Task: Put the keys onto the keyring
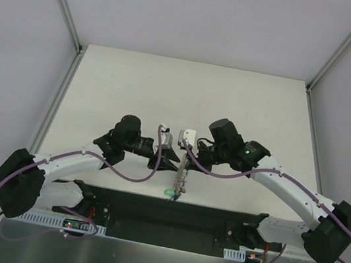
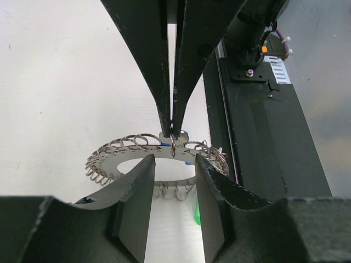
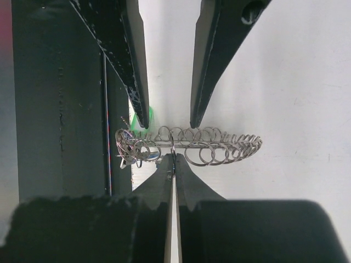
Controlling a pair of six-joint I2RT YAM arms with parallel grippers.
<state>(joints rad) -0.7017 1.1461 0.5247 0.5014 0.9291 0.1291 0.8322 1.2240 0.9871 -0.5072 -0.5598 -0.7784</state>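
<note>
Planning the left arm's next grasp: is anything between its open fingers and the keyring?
Nothing visible does. The left gripper, open, faces the keyring coils with only a bare gap between. The right gripper, shut on the keyring's rim, comes in from the opposite side, outside that gap.

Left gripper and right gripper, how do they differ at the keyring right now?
The left gripper has its jaws apart; the right gripper has its jaws shut. The right gripper pinches the edge of the keyring, while the left gripper's fingers stand either side of that spot, clamping nothing. Shared: both are dark two-finger grippers, pointing at each other across the same stretch of ring.
</note>
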